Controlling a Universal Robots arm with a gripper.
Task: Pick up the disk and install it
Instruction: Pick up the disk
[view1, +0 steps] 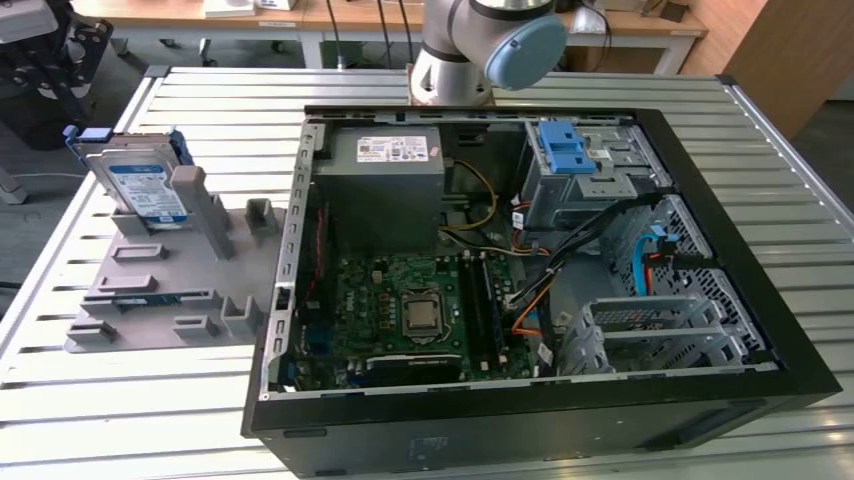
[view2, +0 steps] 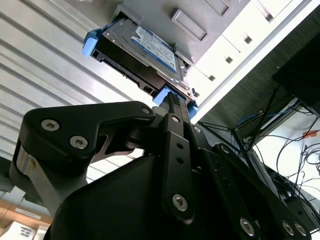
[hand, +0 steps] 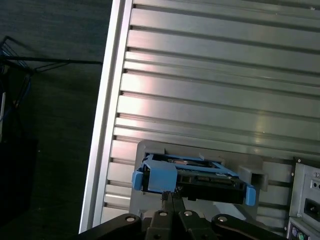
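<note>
Looking along the claw (hand: 167, 196), what lies ahead of it?

— The disk (hand: 200, 179), straight ahead of the fingertips. It stands on edge in a grey fixture (hand: 145, 150) on the slatted metal table (hand: 210, 75).

And the claw itself?

— Its two black fingers are drawn together, tip against tip, with nothing between them. In both wrist views they end right at the disk's near blue rail. Whether they touch it, I cannot tell.

What does the second wrist view add?

— There the claw (view2: 173, 100) points at that rail. Just past it the disk (view2: 155, 47) shows its blue-and-white label and silver body, with the fixture (view2: 210, 20) behind it and the table (view2: 40, 65) alongside.

And the exterior view?

— The disk (view1: 134, 185) is upright in the fixture (view1: 174, 270), with a grey upright just beside its labelled face. It is outside the open computer case (view1: 534, 430), which lies to one side of the fixture, close but apart. Inside the case are a grey power-supply box (view1: 387, 170), a blue latch bracket (view1: 567, 150) and a green motherboard (view1: 400, 310). The arm (view1: 461, 70) rises behind the case.

So the disk is the thing nearest the claw?

— Yes, and it is not yet installed.
</note>
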